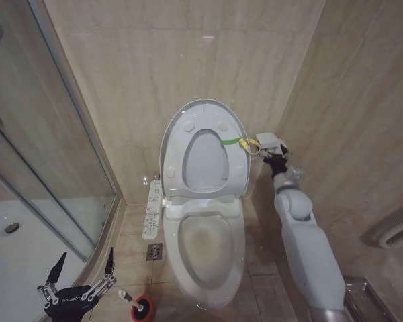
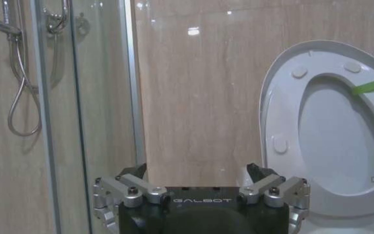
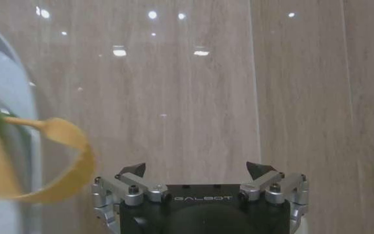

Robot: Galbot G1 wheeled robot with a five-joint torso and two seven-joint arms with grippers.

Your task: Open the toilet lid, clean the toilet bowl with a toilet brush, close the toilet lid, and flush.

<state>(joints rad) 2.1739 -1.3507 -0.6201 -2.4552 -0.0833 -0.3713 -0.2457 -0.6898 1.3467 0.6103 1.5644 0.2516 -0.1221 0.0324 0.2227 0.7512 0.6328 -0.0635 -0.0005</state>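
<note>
Right claw (image 1: pixel 269 158) beside raised toilet lid (image 1: pixel 178 144).

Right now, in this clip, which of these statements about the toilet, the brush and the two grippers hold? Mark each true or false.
1. The toilet lid stands raised against the wall. True.
2. The toilet brush is inside the toilet bowl. False: it sits in its red holder on the floor, left of the bowl.
3. The left gripper is open, low by the shower glass. True.
4. The right gripper grips the brush. False: it is open beside the lid's green-and-yellow band, holding nothing.
5. The seat ring is down on the bowl. False: it is raised with the lid.
</note>
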